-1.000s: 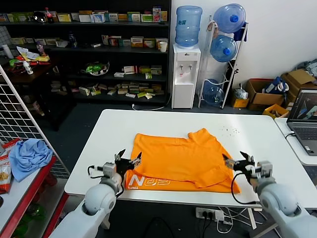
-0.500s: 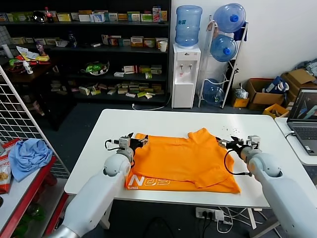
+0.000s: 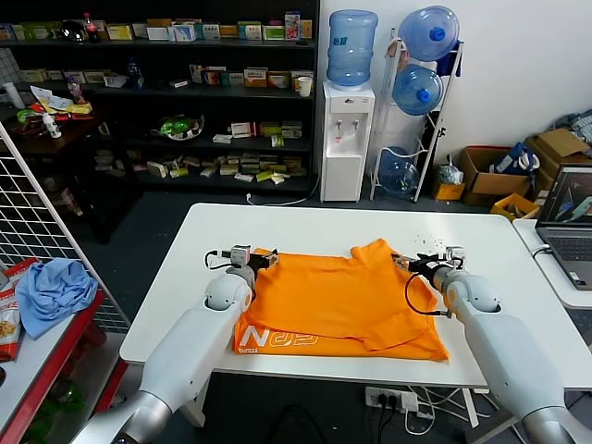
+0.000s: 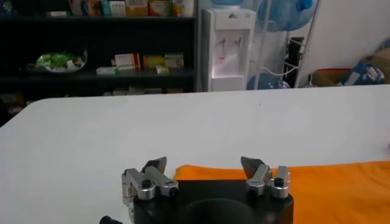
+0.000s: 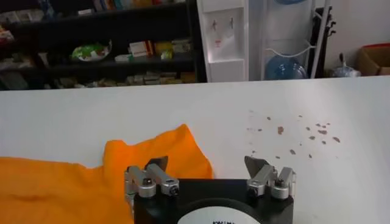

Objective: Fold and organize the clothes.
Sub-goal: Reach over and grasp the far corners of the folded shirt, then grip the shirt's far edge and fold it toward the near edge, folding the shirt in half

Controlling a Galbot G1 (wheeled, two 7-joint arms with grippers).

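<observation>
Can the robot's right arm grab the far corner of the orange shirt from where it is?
Probably yes. The right gripper is open at the orange shirt's far right corner, and nothing stands between them on the white table.

Lettering on shirt: the bright orange short-sleeved T-shirt of thin fabric [image 3: 347,298] lying on the white table [image 3: 305,231] carries large white printed characters along its near hem, at the robot's left corner. They lie sideways or reversed to the head view; they look like "N", a rounded letter and a "2", but the word cannot be made out with certainty.
Water bottles: the blue bottle on the white dispenser [image 3: 352,47] bears a pale label, too small to read.
Shelf goods: the boxes on the dark shelves [image 3: 222,79] show printing, none legible.
Wrist views: no readable text.
</observation>
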